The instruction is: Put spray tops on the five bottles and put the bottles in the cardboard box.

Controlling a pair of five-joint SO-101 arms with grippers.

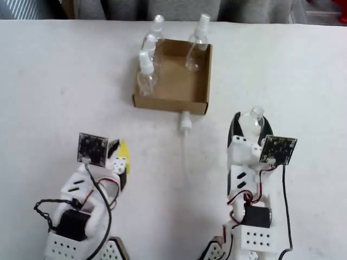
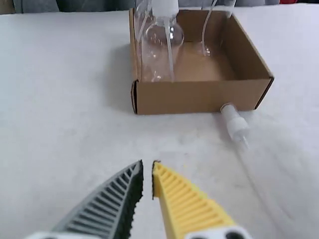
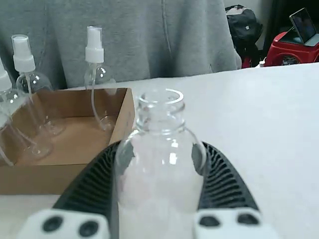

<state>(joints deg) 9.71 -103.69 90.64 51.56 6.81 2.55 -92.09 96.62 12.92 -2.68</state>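
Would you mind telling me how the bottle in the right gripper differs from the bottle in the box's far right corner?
The gripped bottle has a bare, open neck; the corner bottle carries a white spray top. The gripped bottle is clamped in the right gripper, outside the cardboard box; the corner bottle stands inside it. Both are clear, round-bodied and upright.

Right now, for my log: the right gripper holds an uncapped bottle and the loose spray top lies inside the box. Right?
No: the high view shows the loose spray top on the table outside the box. The right gripper does hold the uncapped bottle.
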